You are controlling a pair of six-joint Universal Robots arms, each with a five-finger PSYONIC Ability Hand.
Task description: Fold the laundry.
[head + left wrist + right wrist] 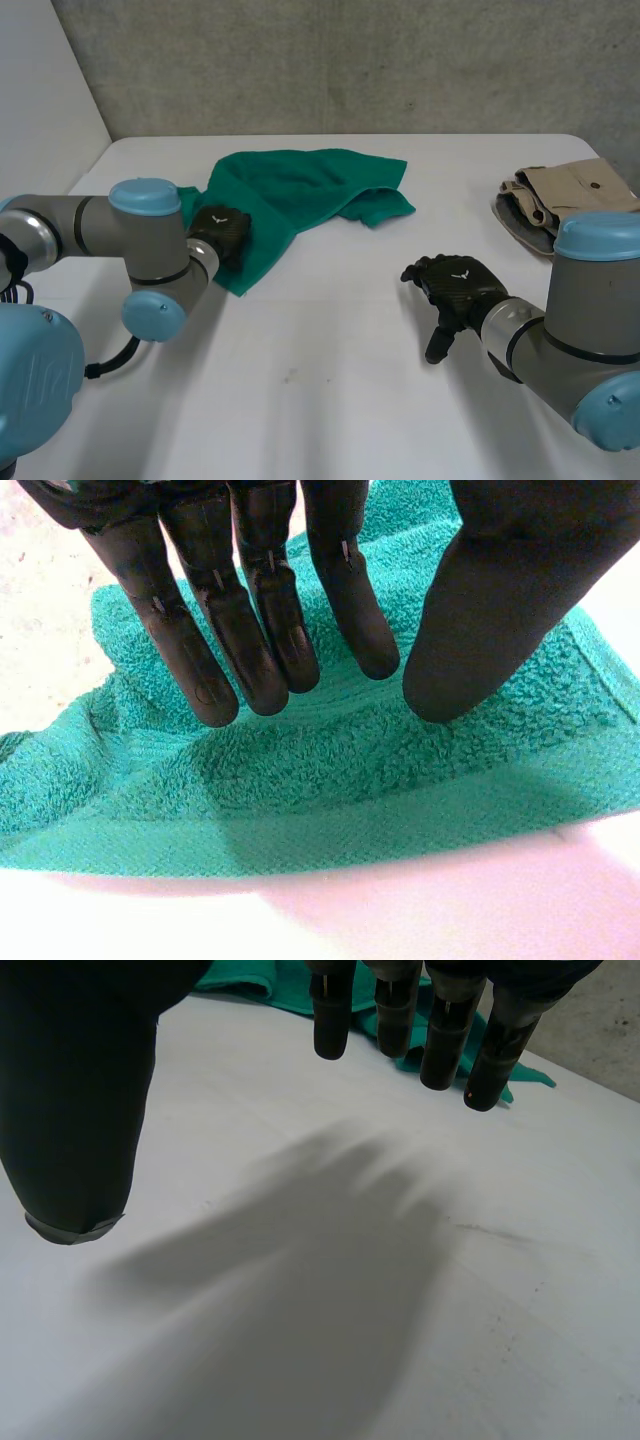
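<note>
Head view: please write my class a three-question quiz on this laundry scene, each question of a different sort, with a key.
1. True or false: the left hand is over the green towel.
2. Fill in: the folded beige garment lies on the robot's ____ side.
3. What is under the open right hand? A the green towel; B the bare table; C the beige garment.

Key: 1 true; 2 right; 3 B.
</note>
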